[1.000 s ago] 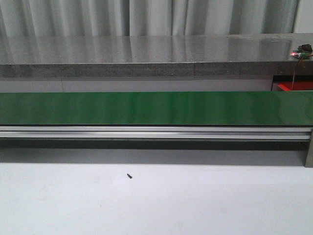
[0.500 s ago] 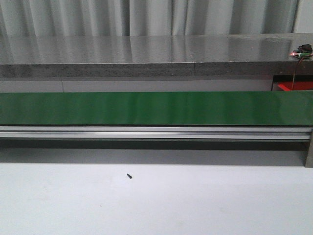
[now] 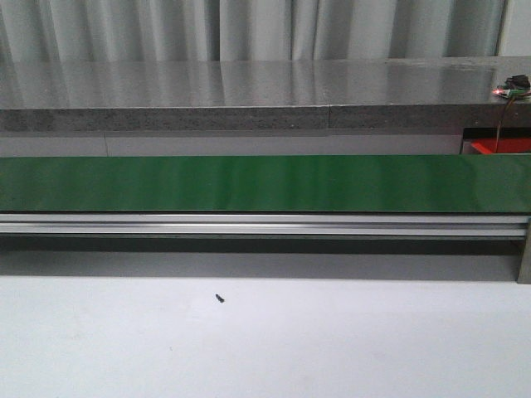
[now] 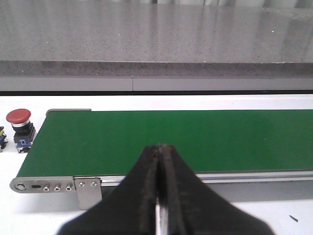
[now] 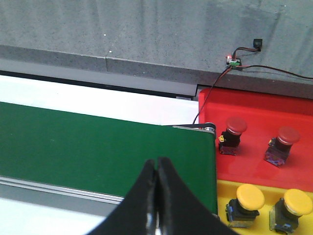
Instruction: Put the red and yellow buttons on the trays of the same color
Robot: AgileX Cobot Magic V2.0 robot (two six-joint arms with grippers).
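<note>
Two grippers, left (image 4: 159,196) and right (image 5: 156,196), we see with jaws pressed together over the green belt (image 5: 98,152); two red buttons (image 5: 234,134) sit on the red tray (image 5: 254,110), two yellow buttons (image 5: 249,203) apparently on the yellow tray (image 5: 222,188), another red button (image 4: 19,125) beside the belt's far end

An industrial test bench or automation lab, not a home.

A long green conveyor belt (image 3: 265,183) on an aluminium rail (image 3: 265,225) runs across a white table (image 3: 265,340), with a grey speckled stone slab (image 3: 249,95) and pale curtains (image 3: 249,29) behind at twelve o'clock. At the belt's end toward three o'clock sit a red tray (image 5: 264,132) and a yellow tray (image 5: 222,196) holding industrial push buttons, beside a small wired sensor board (image 5: 232,61) with a lit red lamp.
</note>
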